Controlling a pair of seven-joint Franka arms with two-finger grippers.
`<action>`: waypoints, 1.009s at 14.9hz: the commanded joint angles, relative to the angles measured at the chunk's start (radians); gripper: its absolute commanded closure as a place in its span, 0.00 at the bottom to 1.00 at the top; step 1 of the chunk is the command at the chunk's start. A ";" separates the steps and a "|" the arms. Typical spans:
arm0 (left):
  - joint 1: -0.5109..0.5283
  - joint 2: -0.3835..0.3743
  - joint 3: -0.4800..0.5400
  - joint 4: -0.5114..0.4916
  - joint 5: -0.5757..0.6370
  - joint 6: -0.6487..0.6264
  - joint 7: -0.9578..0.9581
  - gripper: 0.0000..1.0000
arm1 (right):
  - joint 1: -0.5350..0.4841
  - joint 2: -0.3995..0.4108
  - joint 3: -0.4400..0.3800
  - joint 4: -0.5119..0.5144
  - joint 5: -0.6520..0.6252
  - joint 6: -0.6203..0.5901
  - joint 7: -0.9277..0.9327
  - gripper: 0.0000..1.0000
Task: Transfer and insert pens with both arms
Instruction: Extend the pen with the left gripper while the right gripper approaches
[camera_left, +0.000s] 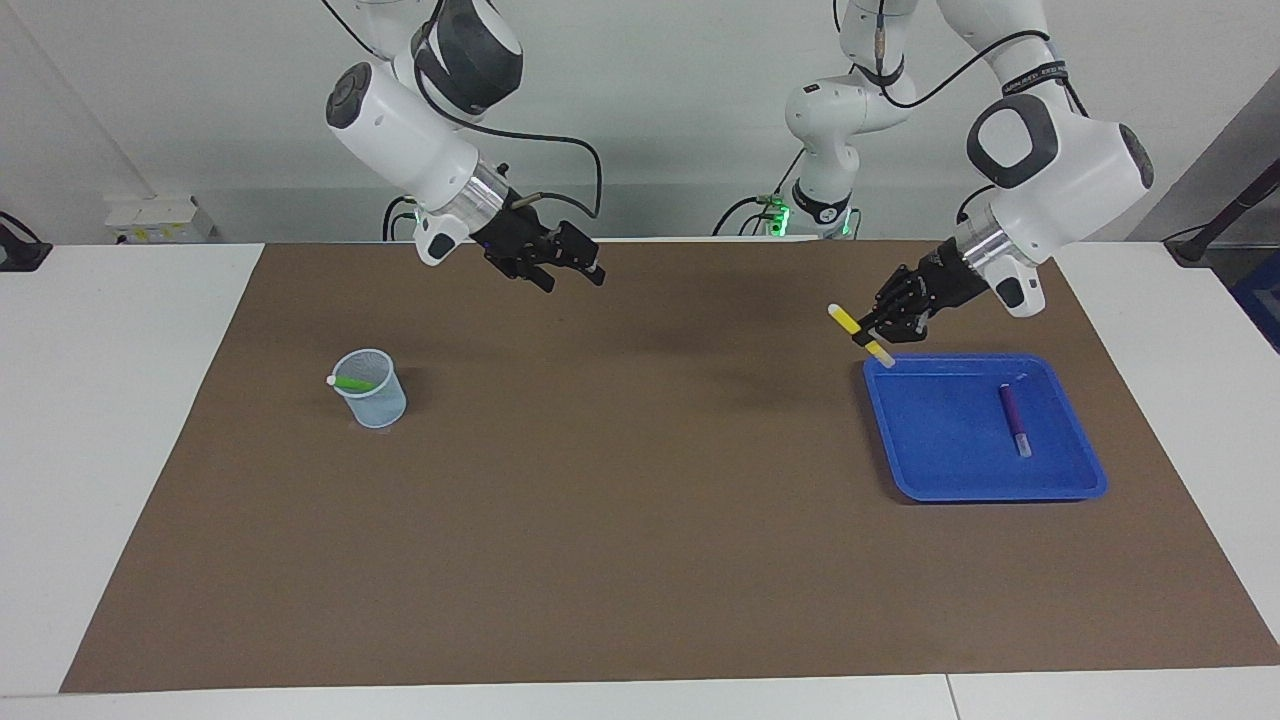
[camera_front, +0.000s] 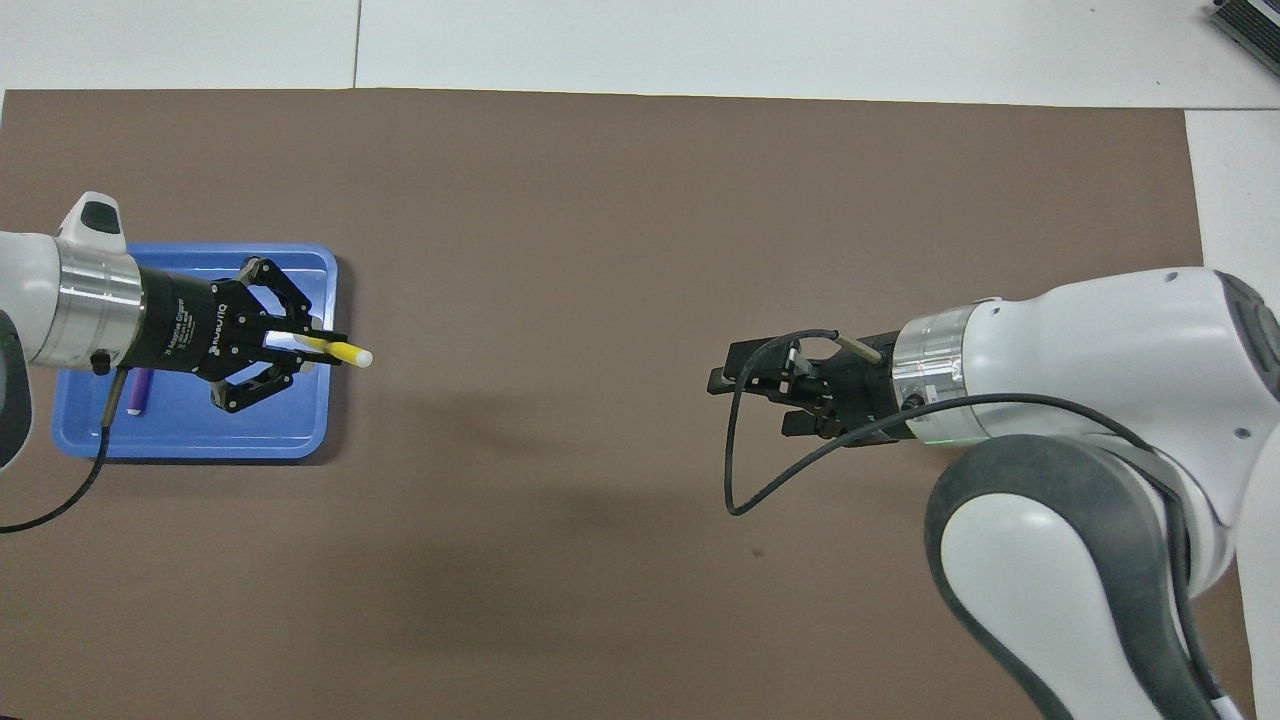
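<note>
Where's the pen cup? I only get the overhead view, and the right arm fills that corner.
Observer: The cup stands on the brown mat at the right arm's end of the table. The right arm hides it from you.
Operator: Anything in it?
Observer: The green pen is in it, leaning with its whitish end over the rim.
Operator: Is the yellow pen off the tray?
Observer: Yes. The left gripper holds the yellow pen in the air, above the edge of the blue tray toward the table's middle.
</note>
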 joint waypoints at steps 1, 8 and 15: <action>-0.057 -0.089 0.010 -0.079 -0.041 0.062 -0.185 1.00 | 0.017 -0.016 0.000 -0.013 -0.008 0.030 -0.006 0.00; -0.143 -0.149 0.010 -0.149 -0.127 0.137 -0.396 1.00 | 0.122 0.008 0.006 0.008 0.123 0.247 0.013 0.02; -0.169 -0.180 0.009 -0.169 -0.177 0.108 -0.466 1.00 | 0.297 0.088 0.006 0.037 0.123 0.543 0.137 0.10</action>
